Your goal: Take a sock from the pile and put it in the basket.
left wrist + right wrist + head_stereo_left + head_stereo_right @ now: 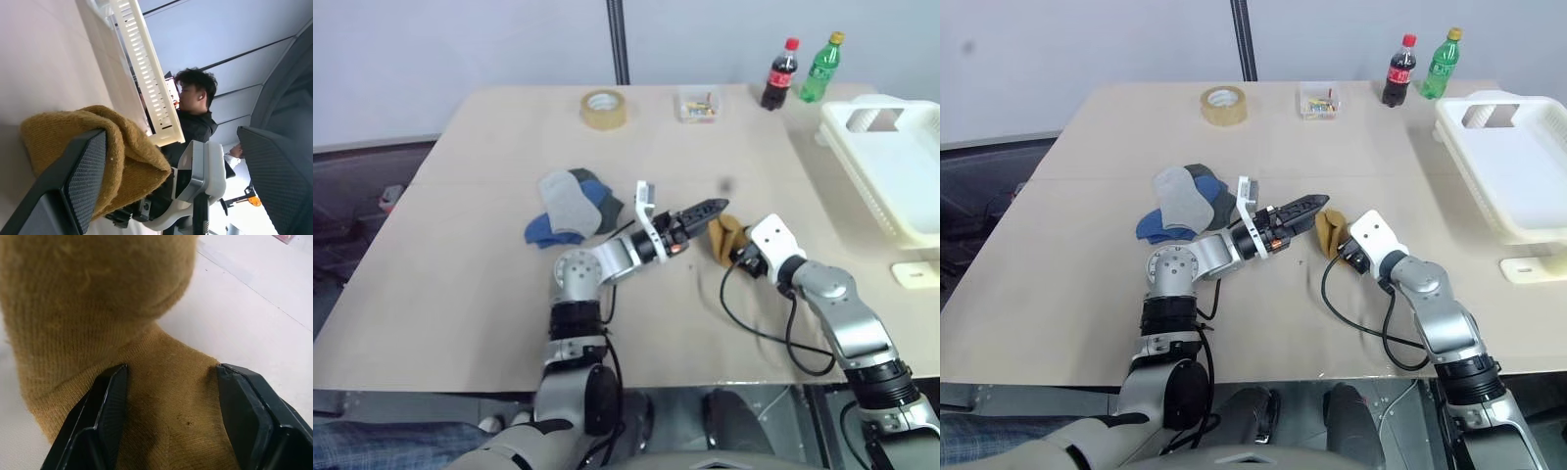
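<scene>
My right gripper (736, 247) is part open around a mustard-yellow sock (725, 234), just above the table right of centre; in the right wrist view the sock (98, 308) fills the gap between the two fingers (105, 406). My left gripper (707, 209) is open and points at that sock from the left, its tips right beside it. In the left wrist view one finger (83, 171) lies against the sock (112, 142) and the other stands far off. The pile (573, 204) of grey, blue and dark green socks lies left of centre. The white basket (901, 166) stands at the table's right edge.
A roll of tape (604, 109), a small clear box (697, 104), a cola bottle (780, 74) and a green bottle (821, 67) stand along the table's far edge. A small white piece (915, 274) lies below the basket. A person (195, 107) is beyond the basket.
</scene>
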Motion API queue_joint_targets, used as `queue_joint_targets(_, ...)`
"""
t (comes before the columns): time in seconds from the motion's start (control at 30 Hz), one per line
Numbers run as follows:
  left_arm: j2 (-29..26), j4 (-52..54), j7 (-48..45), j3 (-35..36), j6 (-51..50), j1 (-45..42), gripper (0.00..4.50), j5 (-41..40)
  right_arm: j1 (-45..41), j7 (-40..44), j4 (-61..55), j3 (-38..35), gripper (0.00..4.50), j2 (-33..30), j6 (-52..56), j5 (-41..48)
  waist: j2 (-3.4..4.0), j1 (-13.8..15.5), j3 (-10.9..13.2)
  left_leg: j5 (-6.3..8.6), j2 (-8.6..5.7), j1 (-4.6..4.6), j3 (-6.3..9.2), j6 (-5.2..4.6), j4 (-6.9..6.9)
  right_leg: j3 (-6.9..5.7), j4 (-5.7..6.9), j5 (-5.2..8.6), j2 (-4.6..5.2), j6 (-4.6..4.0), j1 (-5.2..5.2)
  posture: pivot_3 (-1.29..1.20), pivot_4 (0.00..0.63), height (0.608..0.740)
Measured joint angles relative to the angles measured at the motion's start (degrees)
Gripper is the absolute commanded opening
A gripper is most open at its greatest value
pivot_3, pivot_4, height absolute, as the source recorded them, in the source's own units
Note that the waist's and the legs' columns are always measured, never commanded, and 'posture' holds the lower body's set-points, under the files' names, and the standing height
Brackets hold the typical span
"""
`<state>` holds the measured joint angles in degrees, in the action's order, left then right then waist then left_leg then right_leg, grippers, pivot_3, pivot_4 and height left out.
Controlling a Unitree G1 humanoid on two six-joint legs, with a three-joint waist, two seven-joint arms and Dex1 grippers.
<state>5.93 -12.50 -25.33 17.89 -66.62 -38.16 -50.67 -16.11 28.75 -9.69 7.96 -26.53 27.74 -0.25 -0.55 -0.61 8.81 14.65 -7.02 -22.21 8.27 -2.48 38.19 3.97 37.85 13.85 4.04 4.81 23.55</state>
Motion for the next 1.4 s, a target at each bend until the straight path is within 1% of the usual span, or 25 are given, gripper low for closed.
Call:
queue_joint_targets(0.07,-0.37,-0.59,-1.15,-0.76,0.68,-0.08,4.43,0.00,0.50,3.01,-3.74,-1.94,2.98,-2.97,4.44,3.11,0.02,0.11,0.02,0.00,-0.01,-0.23,0.02,0.00,0.02,-0.03,-0.01,0.00,0.00,0.00,0.17,0.00,0.150,0.739)
queue_joint_targets(0.13,-0.56,-0.81,-1.70,-1.29,0.88,-0.11,4.43,0.00,0.64,4.64,-6.00,-4.10,2.98,-4.75,6.47,5.07,0.01,0.18,0.03,0.00,-0.01,-0.37,0.05,-0.01,0.05,-0.07,-0.02,0.00,0.00,0.00,0.28,0.00,0.150,0.739)
queue_joint_targets(0.17,-0.69,-1.57,-2.19,-1.85,1.29,-0.23,4.43,0.02,1.05,7.16,-8.55,-7.30,2.98,-7.17,8.25,8.16,0.01,0.31,0.03,0.00,-0.03,-0.41,0.07,-0.01,0.04,-0.08,-0.07,0.00,0.01,0.00,0.31,0.00,0.150,0.739)
queue_joint_targets(0.23,-0.77,-2.27,-2.56,-2.79,1.92,-0.28,4.43,0.10,2.44,9.86,-10.86,-11.53,2.98,-9.23,9.29,11.78,0.00,0.59,0.03,0.00,-0.02,-0.44,0.12,-0.01,0.01,-0.12,-0.16,0.00,0.03,0.00,0.30,0.00,0.150,0.739)
queue_joint_targets(0.27,-0.77,-2.82,-2.89,-3.21,2.43,-0.50,4.43,0.18,4.49,11.72,-11.22,-13.54,2.98,-11.32,8.34,13.03,0.00,0.79,0.04,0.00,-0.02,-0.46,0.13,-0.02,0.01,-0.14,-0.19,0.00,0.04,0.00,0.30,0.00,0.150,0.739)
queue_joint_targets(0.37,-1.32,-3.94,-4.44,-4.04,3.42,-0.88,4.43,0.21,8.14,15.26,-9.32,-17.26,2.98,-14.90,7.83,15.56,-0.02,1.35,0.05,0.01,-0.02,-0.48,0.09,-0.02,0.00,-0.12,-0.22,0.00,0.05,0.00,0.31,0.00,0.150,0.739)
queue_joint_targets(0.43,-1.31,-4.75,-5.40,-4.92,3.80,-1.42,4.43,0.66,8.20,15.84,-8.86,-19.49,2.98,-14.91,8.46,17.80,-0.02,1.27,0.06,0.00,-0.01,-0.48,0.05,-0.02,0.01,-0.05,-0.16,0.00,0.10,0.00,0.35,0.00,0.150,0.739)
queue_joint_targets(0.5,-0.91,-5.94,-6.67,-6.53,4.86,-2.06,4.43,1.49,7.33,15.81,-8.91,-20.07,2.98,-14.83,9.12,19.47,-0.02,1.31,0.06,0.00,0.03,-0.48,0.06,-0.01,0.01,-0.07,-0.15,0.00,0.09,0.00,0.34,0.00,0.150,0.739)
queue_joint_targets(0.57,-0.19,-7.82,-7.98,-8.28,6.59,-2.66,4.50,2.96,6.88,15.49,-8.93,-19.58,3.52,-14.45,8.85,19.62,-0.02,1.45,0.06,0.00,0.02,-0.48,0.06,-0.01,0.01,-0.08,-0.16,0.00,0.10,0.00,0.34,0.00,0.150,0.739)
queue_joint_targets(0.6,0.12,-8.91,-8.52,-8.87,7.26,-2.89,4.50,3.47,6.87,15.35,-8.97,-19.26,3.69,-14.19,8.76,19.67,-0.03,1.46,0.07,0.00,0.02,-0.49,0.06,-0.02,0.01,-0.08,-0.16,0.00,0.10,0.00,0.34,0.00,0.150,0.739)
queue_joint_targets(0.63,0.36,-9.77,-9.04,-9.39,7.77,-3.00,4.50,3.94,6.87,15.13,-9.07,-18.83,4.28,-13.84,8.81,19.86,-0.03,1.46,0.07,0.00,0.01,-0.51,0.06,-0.02,0.01,-0.08,-0.17,0.00,0.10,0.00,0.36,0.00,0.150,0.739)
queue_joint_targets(0.67,0.52,-10.39,-9.48,-9.71,8.14,-3.11,4.50,4.31,6.87,14.98,-9.22,-18.50,4.44,-13.58,9.02,20.08,-0.03,1.44,0.07,0.00,0.01,-0.54,0.06,-0.02,0.01,-0.07,-0.18,0.00,0.10,0.00,0.38,0.00,0.150,0.739)
queue_joint_targets(0.8,0.92,-12.36,-11.20,-11.69,9.54,-3.36,4.50,5.85,5.84,13.04,-10.04,-17.36,4.44,-11.54,12.66,21.95,-0.03,1.42,0.07,0.00,0.01,-0.56,0.06,-0.02,0.01,-0.06,-0.17,-0.01,0.12,-0.01,0.42,0.00,0.150,0.739)
queue_joint_targets(0.97,0.95,-14.06,-13.34,-12.82,10.36,-3.39,4.50,6.85,2.75,8.03,-9.89,-16.64,4.44,-5.76,19.30,25.29,-0.02,1.43,0.06,0.00,0.01,-0.56,0.06,-0.02,0.01,-0.05,-0.15,-0.01,0.12,-0.01,0.43,0.00,0.150,0.739)
queue_joint_targets(1.1,0.94,-15.19,-13.98,-12.99,10.90,-3.66,4.50,7.67,0.15,5.42,-7.73,-15.51,4.44,-3.78,20.95,25.40,-0.02,1.42,0.06,0.00,0.00,-0.57,0.06,-0.02,0.02,-0.05,-0.14,-0.01,0.11,-0.01,0.44,0.00,0.150,0.739)
queue_joint_targets(1.2,0.91,-15.75,-14.41,-13.45,11.43,-3.71,4.50,8.68,-0.81,3.46,-4.79,-15.03,4.44,-2.32,21.74,25.25,-0.02,1.41,0.06,0.00,0.00,-0.57,0.07,-0.02,0.01,-0.05,-0.14,-0.01,0.11,-0.02,0.47,0.00,0.150,0.739)
queue_joint_targets(1.4,0.73,-15.82,-14.41,-13.46,11.70,-3.70,4.50,9.24,-0.87,3.35,-4.24,-14.66,4.44,-2.71,21.91,25.45,-0.01,1.38,0.06,0.00,0.00,-0.58,0.06,-0.02,0.01,-0.05,-0.13,-0.01,0.11,-0.02,0.47,0.00,0.150,0.739)
